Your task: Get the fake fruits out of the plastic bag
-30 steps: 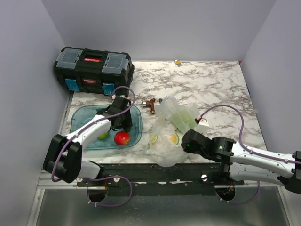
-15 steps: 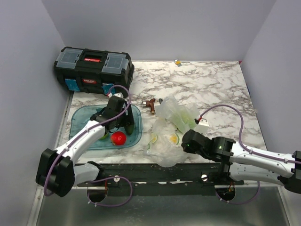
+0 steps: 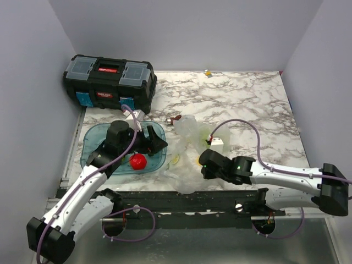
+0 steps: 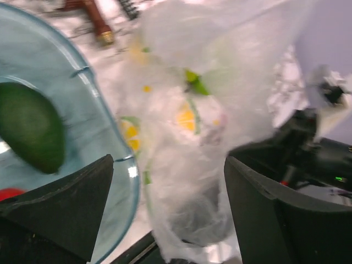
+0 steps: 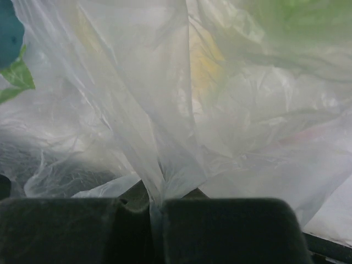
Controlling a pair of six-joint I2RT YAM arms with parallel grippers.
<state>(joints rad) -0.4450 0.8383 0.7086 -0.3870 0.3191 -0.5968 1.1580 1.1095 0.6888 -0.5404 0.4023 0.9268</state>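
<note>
Crinkled and see-through, the clear plastic bag (image 3: pixel 190 140) with small green and yellow marks sits bunched up on the marble-patterned table (image 3: pixel 247 93), just right of the blue translucent tray (image 3: pixel 93 137). The right gripper (image 5: pixel 155 204) is closed, and a fold of the bag's film is pinched between its two dark fingers at the bag's near side. In the right wrist view, a blurred green shape (image 5: pixel 286 22) shows through the film at the upper right, but I cannot tell which fruit it is.

The left gripper (image 4: pixel 168 159) hangs over the tray's right edge with its fingers spread wide and nothing between them. It faces the bag without touching it. Three fruits lie in the tray: the red round plastic fruit (image 3: pixel 137 160) near the front rim, the dark green avocado-shaped fruit (image 4: pixel 30 135) beside it under the left arm, and a light green one.

A brown-handled tool (image 4: pixel 93 14) lies on the table just beyond the bag. The black toolbox (image 3: pixel 107 82) stands at the far left, behind the tray.
</note>
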